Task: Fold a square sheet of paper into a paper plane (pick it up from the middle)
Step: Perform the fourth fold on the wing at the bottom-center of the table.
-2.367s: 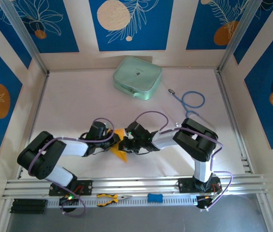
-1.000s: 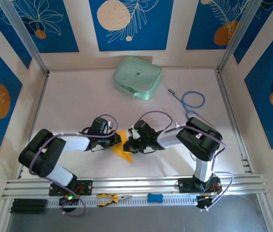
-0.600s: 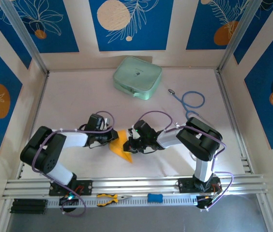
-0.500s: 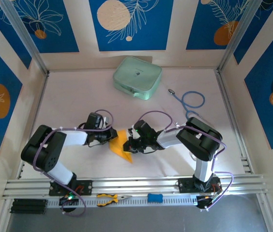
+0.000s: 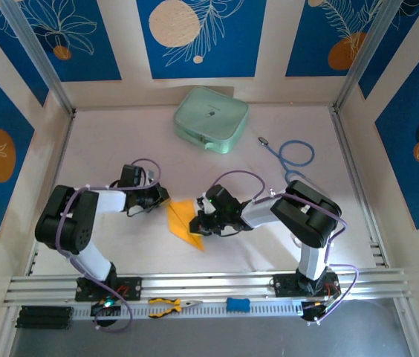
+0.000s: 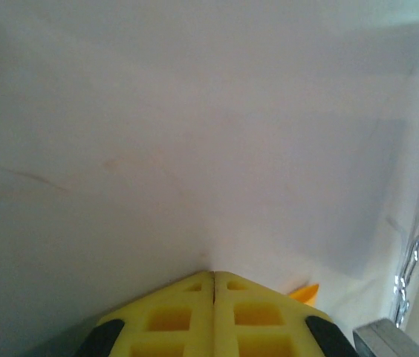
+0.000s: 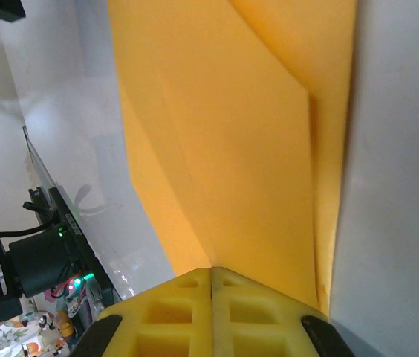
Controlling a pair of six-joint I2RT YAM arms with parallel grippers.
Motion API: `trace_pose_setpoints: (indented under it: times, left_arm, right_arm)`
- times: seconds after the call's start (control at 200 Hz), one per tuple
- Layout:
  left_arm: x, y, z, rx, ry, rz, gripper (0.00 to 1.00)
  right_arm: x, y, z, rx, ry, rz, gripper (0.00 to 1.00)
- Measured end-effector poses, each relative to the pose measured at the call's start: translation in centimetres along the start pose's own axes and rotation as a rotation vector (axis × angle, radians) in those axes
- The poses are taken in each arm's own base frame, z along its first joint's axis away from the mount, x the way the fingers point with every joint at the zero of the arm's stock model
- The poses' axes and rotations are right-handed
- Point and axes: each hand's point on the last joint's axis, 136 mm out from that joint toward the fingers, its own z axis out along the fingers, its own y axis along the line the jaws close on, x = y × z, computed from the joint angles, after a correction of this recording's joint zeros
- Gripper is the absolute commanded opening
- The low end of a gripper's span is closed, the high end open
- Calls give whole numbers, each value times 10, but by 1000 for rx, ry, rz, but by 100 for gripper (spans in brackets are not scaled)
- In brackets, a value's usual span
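- As the top external camera shows it, the half-folded paper plane (image 5: 182,222) lies on the table (image 5: 120,149) between the arms.
- Left wrist: left gripper (image 6: 213,274) clenched, empty, over the table; a paper corner (image 6: 304,291) just beside it.
- Right wrist: right gripper (image 7: 212,269) clenched, its tips resting on the paper (image 7: 232,134).

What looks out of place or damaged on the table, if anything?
Nothing stands out. The folded paper lies flat, with the shut right claw over its right edge and the shut left claw beside it, off the paper. The green case and blue cable sit apart at the far side.
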Motion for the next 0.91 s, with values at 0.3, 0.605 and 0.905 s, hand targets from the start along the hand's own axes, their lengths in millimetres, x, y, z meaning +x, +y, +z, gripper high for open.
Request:
trace_pose_setpoints:
  times: [0.3,0.605,0.905]
  left_arm:
    - [-7,-34,-31,60,-72,58,5]
    - [64,-57,-15,87,73,193,4]
    - [80,-22,14,1,140,156,2]
  right_arm:
    - [0,0,0,0,3,1,3]
    - [0,0,0,2,3,4,2]
    - [-3,0,-2,8,12,16,4]
